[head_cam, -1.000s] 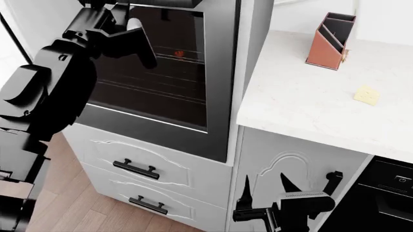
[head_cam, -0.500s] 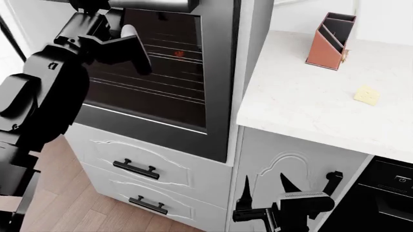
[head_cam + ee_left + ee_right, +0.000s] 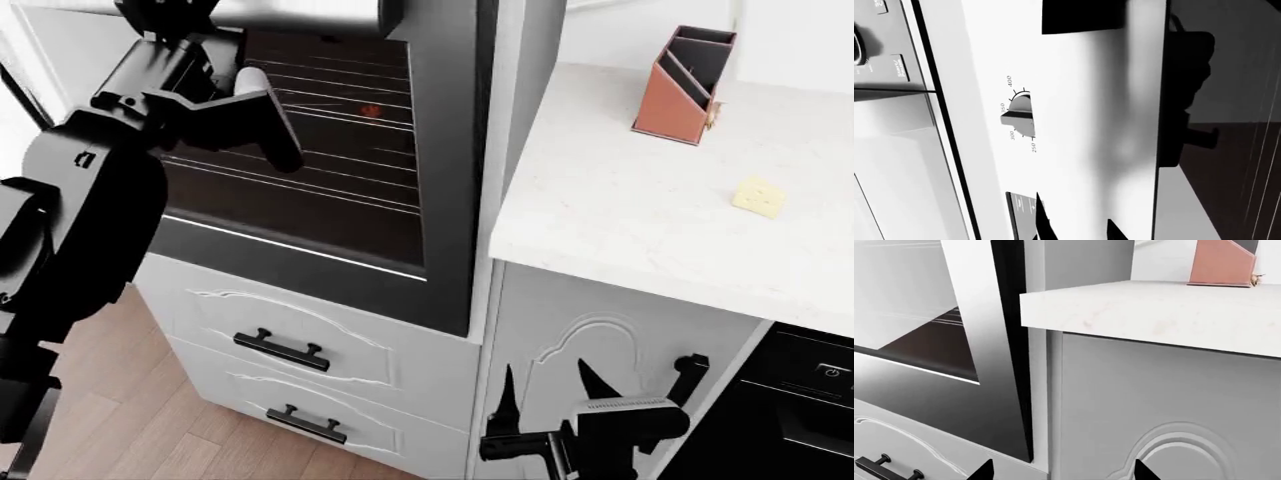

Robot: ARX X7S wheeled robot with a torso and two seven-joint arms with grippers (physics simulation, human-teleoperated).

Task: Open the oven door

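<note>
from the head camera my left arm fills the left side, reaching up to the top edge of the oven door (image 3: 334, 170). the left gripper (image 3: 180, 20) is up at the steel bar handle (image 3: 300, 15) along that top edge; it sits right at the handle, but i cannot tell whether its fingers are closed on the bar or loose, since the wrist body hides them. the left wrist camera only gives me the pale control panel with a temperature dial (image 3: 1017, 116) and two dark fingertips (image 3: 1043, 225) poking in at the frame edge.

the door is the dark glass panel in its steel frame, in the upper left of the head view, and it leans outward at the top, with oven racks showing through the glass. below it are two white drawers (image 3: 294, 350) with black handles.

further right is the white counter (image 3: 641, 210), with a brown holder (image 3: 683, 85) and a small yellow piece (image 3: 759, 197) on it, well apart. below, my right gripper (image 3: 547, 385) hangs low in front of a white cabinet door (image 3: 601, 330), fingers spread and holding nothing. a black appliance (image 3: 801, 400) sits at the far right.
</note>
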